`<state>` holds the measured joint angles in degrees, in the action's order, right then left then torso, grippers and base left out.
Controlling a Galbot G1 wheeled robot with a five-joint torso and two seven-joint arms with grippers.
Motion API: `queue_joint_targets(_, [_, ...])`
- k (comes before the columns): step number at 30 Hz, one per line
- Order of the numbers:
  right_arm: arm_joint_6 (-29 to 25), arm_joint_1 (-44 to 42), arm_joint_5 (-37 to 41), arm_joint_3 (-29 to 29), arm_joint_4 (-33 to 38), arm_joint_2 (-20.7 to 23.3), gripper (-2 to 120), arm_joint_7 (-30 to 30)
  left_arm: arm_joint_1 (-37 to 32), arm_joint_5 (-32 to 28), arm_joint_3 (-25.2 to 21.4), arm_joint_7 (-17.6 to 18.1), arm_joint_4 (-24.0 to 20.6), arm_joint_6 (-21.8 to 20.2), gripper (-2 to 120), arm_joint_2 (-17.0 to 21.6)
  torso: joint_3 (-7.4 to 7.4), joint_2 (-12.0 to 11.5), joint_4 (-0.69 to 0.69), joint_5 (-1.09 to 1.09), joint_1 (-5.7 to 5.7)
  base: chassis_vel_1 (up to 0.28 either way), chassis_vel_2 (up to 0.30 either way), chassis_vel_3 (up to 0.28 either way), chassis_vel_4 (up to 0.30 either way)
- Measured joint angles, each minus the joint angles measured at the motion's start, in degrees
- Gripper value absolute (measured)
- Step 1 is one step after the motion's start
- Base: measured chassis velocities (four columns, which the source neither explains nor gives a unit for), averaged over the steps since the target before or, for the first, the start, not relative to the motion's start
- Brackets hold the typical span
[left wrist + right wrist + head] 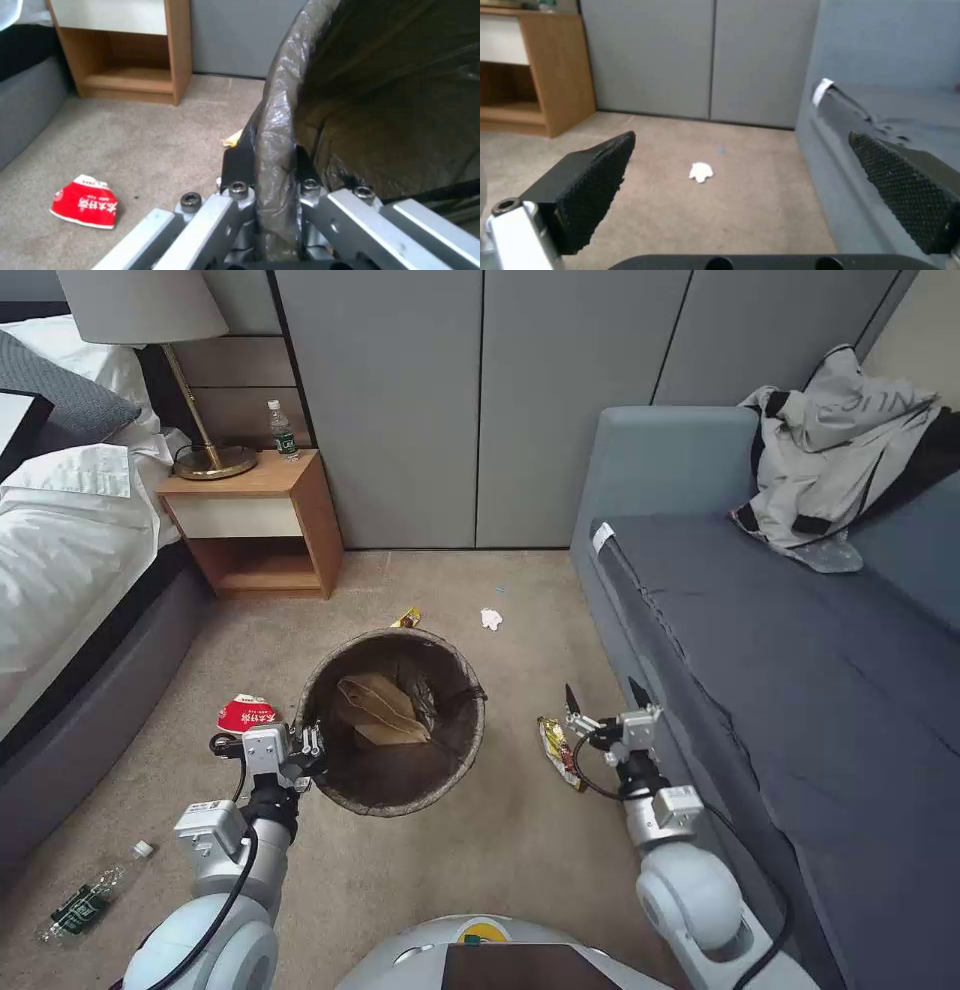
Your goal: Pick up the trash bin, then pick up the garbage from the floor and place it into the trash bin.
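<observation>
The trash bin (395, 720), round and lined with a dark bag, is held off the carpet with tan paper inside. My left gripper (312, 748) is shut on its near-left rim; in the left wrist view the two fingers clamp the bag-covered rim (274, 150). My right gripper (605, 702) hangs open beside the sofa, just right of a yellow wrapper (560, 752). Garbage on the carpet: a crushed red-and-white cup (245, 713) (86, 206) left of the bin, a yellow scrap (406, 618) behind it, a white tissue (491, 618) (701, 172), and a green-labelled bottle (85, 895) at near left.
A grey sofa (780, 670) with a jacket runs along the right. A bed (70, 570) lies on the left, with a wooden nightstand (255, 520) carrying a lamp and a bottle. Grey cabinet doors (480, 410) close the back. Open carpet lies between.
</observation>
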<state>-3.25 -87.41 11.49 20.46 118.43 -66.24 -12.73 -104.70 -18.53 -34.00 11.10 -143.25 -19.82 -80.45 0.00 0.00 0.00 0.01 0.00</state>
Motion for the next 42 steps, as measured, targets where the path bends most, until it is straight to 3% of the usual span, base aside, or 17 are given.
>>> queue_joint_targets(8, [3.4, 5.55, 4.45, -2.58, -5.78, 2.77, 100, 4.67, -0.13, -0.1, -0.47, 0.0, 0.0, -0.05, 2, 0.0, 0.0, 0.0, -0.01, 0.0, 0.0, 0.0, 0.0, 0.0, 0.0])
queue_joint_targets(17, [6.28, 11.13, 6.9, -4.06, -14.02, 2.89, 100, 9.85, -0.12, -0.24, -0.94, 0.1, -0.01, -0.24, 2, 0.55, 0.0, 0.0, -0.01, -0.01, 0.0, 0.0, 0.0, 0.0, 0.0])
queue_joint_targets(42, [9.57, 22.11, 11.2, -6.48, -37.34, 0.88, 100, 13.81, 0.35, -1.08, -1.76, 0.39, 0.05, -0.74, 2, 0.89, 0.0, 0.0, 0.0, 0.0, 0.0, 0.0, 0.0, 0.0, 0.0])
